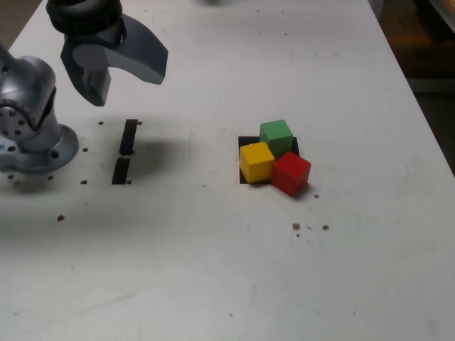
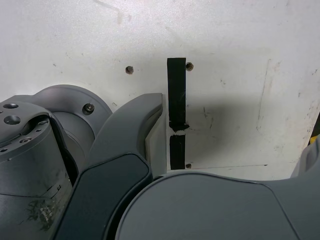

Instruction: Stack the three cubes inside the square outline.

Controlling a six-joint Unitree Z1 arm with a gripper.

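Grey gripper hangs wide open, empty; best approach: descend squarely over the small matte red cube, clearing yellow cube.

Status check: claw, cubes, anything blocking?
Claw open, empty, above tape strips. Green cube, yellow cube, red cube clustered unstacked on square outline. Nothing in the way.

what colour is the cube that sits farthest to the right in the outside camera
Red: the red cube, clearest in the exterior view.
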